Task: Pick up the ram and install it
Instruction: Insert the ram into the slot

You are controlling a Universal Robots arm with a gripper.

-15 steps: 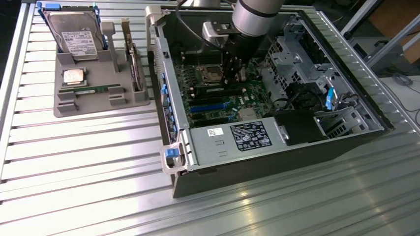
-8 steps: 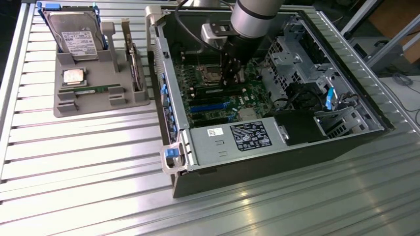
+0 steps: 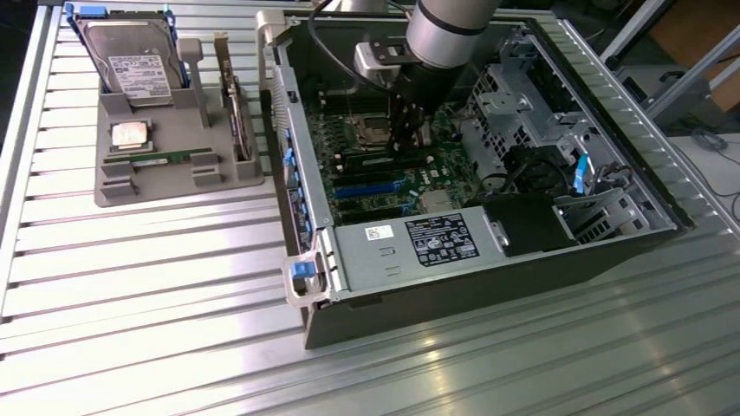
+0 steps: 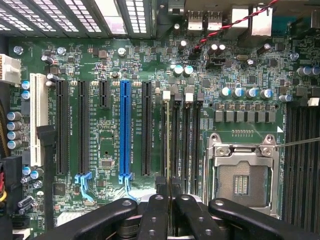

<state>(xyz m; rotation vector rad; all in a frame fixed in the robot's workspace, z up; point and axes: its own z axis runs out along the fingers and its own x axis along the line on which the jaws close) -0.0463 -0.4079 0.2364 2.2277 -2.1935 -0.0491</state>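
Hand (image 4: 171, 207): fingers nearly closed on ram (image 4: 171, 150), held edge-on | ram: upright over memory slots (image 4: 187, 137) beside empty processor socket (image 4: 243, 177) | place: inside open computer case (image 3: 347, 282) on ribbed metal surface (image 3: 151, 286) | exterior view's left: grey holder (image 3: 139, 186) with hard drive (image 3: 131, 62)

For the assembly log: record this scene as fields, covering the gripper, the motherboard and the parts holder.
gripper: black gripper, shut, inside the open grey computer case, above the black memory slots
held: cannot tell
socket: silver processor socket, empty
holder: grey parts holder, beside the case, with long thin green ram stick, square silver processor chip and silver hard drive
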